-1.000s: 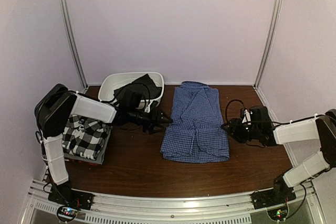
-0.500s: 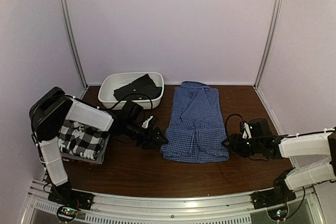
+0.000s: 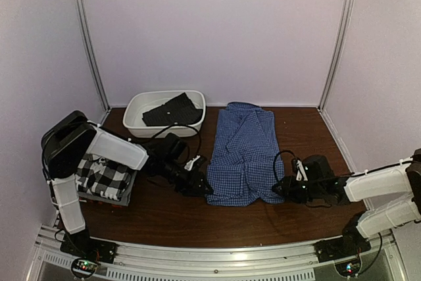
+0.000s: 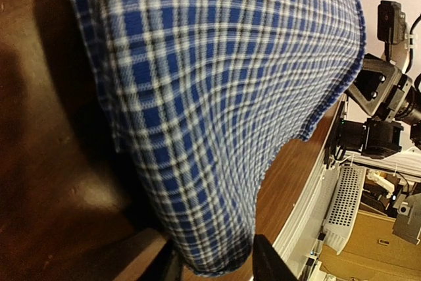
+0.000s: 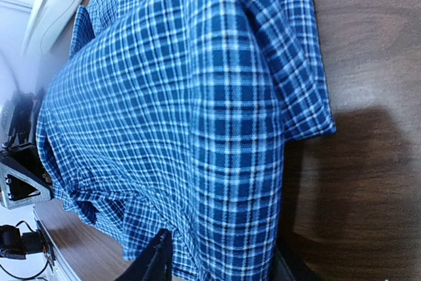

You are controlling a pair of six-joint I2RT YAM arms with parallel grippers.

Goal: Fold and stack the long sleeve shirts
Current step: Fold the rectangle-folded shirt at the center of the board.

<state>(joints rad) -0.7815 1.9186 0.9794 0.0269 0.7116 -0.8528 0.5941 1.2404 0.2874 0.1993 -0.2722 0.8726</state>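
The blue-and-white check shirt (image 3: 245, 153) is laid lengthwise on the tabletop (image 3: 230, 222), collar at the far end. Its near hem is stretched between the two sets of fingers.

A second ago the left fingers (image 3: 200, 186) were held beside the shirt's left edge at about mid-length. They have since been drawn toward the arm bases and are now set at the near-left corner of the hem. The right fingers (image 3: 281, 189) were likewise beside the right edge farther up. They have been brought down and inward to the near-right corner.

The near hem lay wider and flatter before. It is now seen narrower, with both corners gathered in toward the fingers.

In the left wrist view the shirt (image 4: 217, 97) is bunched and raised just ahead of the fingers (image 4: 268, 266), and its corner is tucked into the gap between them. In the right wrist view the same is seen: the shirt (image 5: 197, 116) runs down between the fingers (image 5: 155, 258), with cloth filling the gap. In both views the fingers stand apart on either side of the cloth. Whether the cloth is pinched or only straddled cannot be told.

The black-and-white plaid shirt (image 3: 104, 176) lies folded well to the left of the left fingers, unmoved. The white basin (image 3: 133, 107) with a dark garment (image 3: 174, 108) in it is beyond the left fingers and is no longer overlapped by the arm.
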